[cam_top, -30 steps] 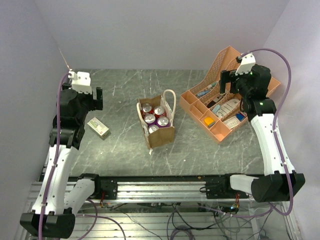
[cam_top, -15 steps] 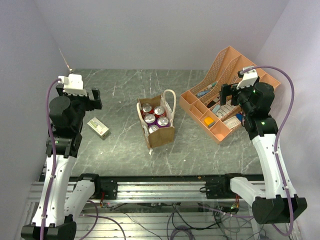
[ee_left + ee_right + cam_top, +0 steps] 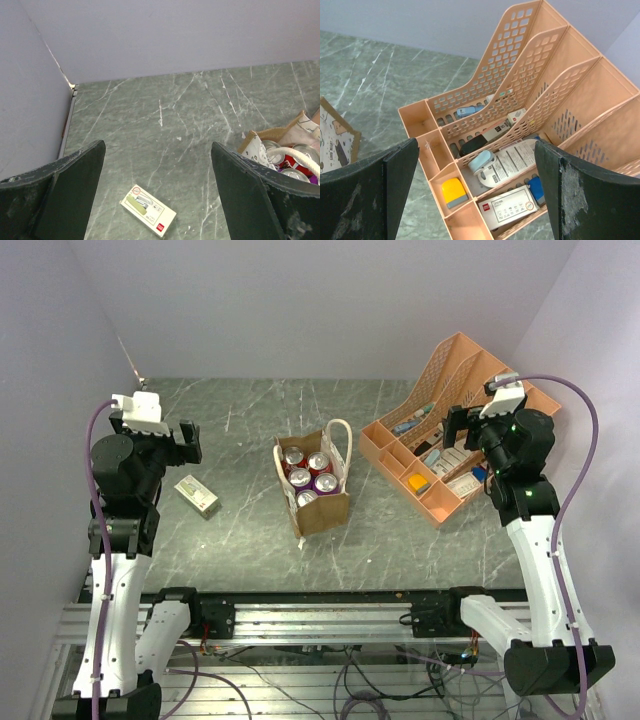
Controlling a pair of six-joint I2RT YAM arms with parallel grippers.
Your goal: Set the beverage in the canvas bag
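The tan canvas bag [image 3: 322,508] with cream looped handles stands mid-table. Several beverage cans [image 3: 308,472], red and purple with silver tops, stand inside it. Its corner and can tops show at the right edge of the left wrist view [image 3: 280,150]. My left gripper [image 3: 186,440] is open and empty, raised well left of the bag, above a small white stapler box [image 3: 197,495]. My right gripper [image 3: 452,426] is open and empty, raised over the orange desk organizer [image 3: 400,458], well right of the bag. A sliver of the bag shows at the left edge of the right wrist view [image 3: 332,140].
The stapler box also shows in the left wrist view [image 3: 148,210]. The orange organizer [image 3: 420,116] holds a yellow item [image 3: 454,192], a white box, a blue item and a light-blue clip. Walls close in the table at the back, left and right.
Both arms have moved only slightly. The bag and cans have not moved.
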